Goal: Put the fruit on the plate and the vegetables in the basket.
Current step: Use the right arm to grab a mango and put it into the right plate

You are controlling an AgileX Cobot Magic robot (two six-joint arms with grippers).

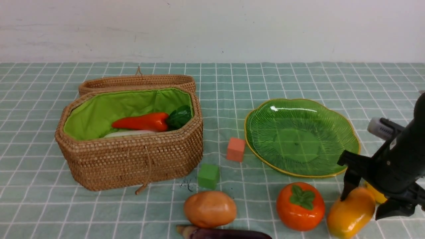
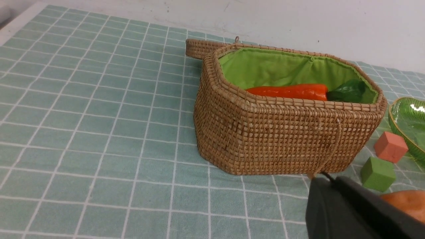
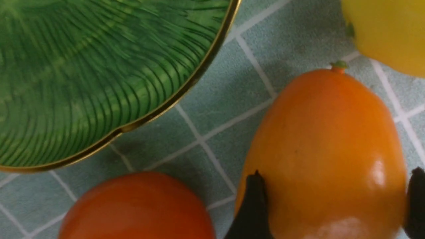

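My right gripper (image 1: 363, 204) (image 3: 335, 176) is open, with one finger on each side of the orange-yellow mango (image 1: 350, 212) (image 3: 325, 149), which lies on the cloth. A yellow lemon (image 1: 377, 194) (image 3: 388, 30) sits just behind it and the persimmon (image 1: 300, 205) (image 3: 136, 209) is to its left. The green plate (image 1: 300, 136) (image 3: 83, 76) holds nothing. The wicker basket (image 1: 132, 159) (image 2: 282, 139) holds the carrot (image 1: 141, 122) (image 2: 287, 92) and the white radish (image 1: 127, 133). The potato (image 1: 210, 208) (image 2: 406, 202) and eggplant (image 1: 225, 233) lie at the front. My left gripper (image 2: 327, 181) is shut and empty, well short of the basket.
An orange cube (image 1: 235, 149) (image 2: 390, 146) and a green cube (image 1: 208, 176) (image 2: 378, 173) stand between basket and plate. The basket's lid (image 1: 137, 82) lies open behind it. A checked green cloth covers the table up to a white wall.
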